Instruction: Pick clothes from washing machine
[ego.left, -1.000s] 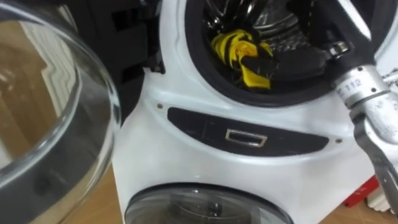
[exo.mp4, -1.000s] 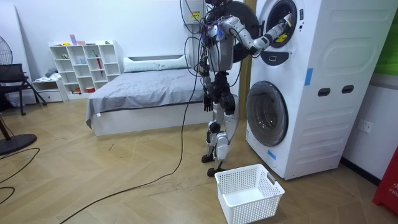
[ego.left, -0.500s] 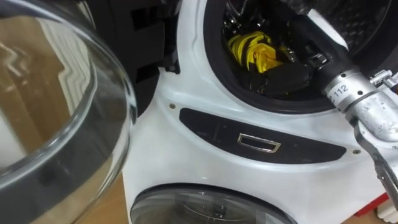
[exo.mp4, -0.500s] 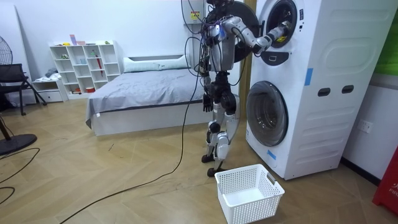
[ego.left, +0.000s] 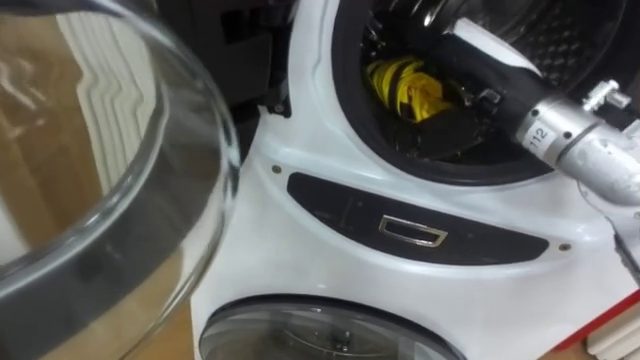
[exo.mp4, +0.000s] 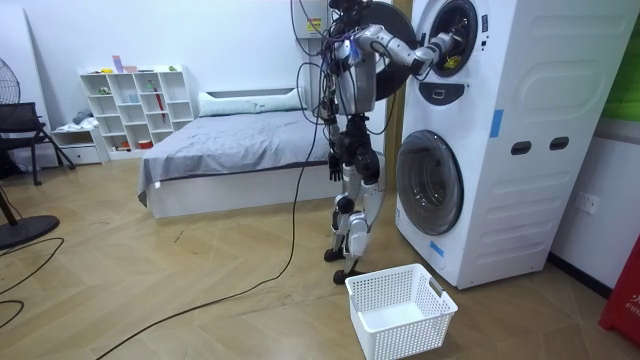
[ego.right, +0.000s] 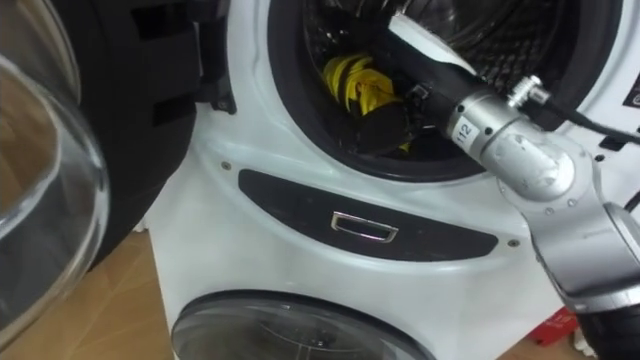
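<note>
**Right arm inside the upper drum**

The washing machine (exo.mp4: 500, 130) has its glass door (ego.left: 110, 200) swung open at left, and a white basket (exo.mp4: 400, 310) stands on the floor nearby. The yellow garment (ego.left: 405, 85) lies in the drum with the right hand (ego.right: 383, 128) just beside it; its grip cannot be told.

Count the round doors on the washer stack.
2. The upper door is swung open on the robot's left. The lower door is shut, beneath the dark panel. None appear to be hidden.

Home bedroom with laundry corner: bed (exo.mp4: 230, 140) centre-left, cube shelf (exo.mp4: 135, 105) upper left, stacked washing machines (exo.mp4: 520, 130) right, wood floor (exo.mp4: 200, 280).
</note>
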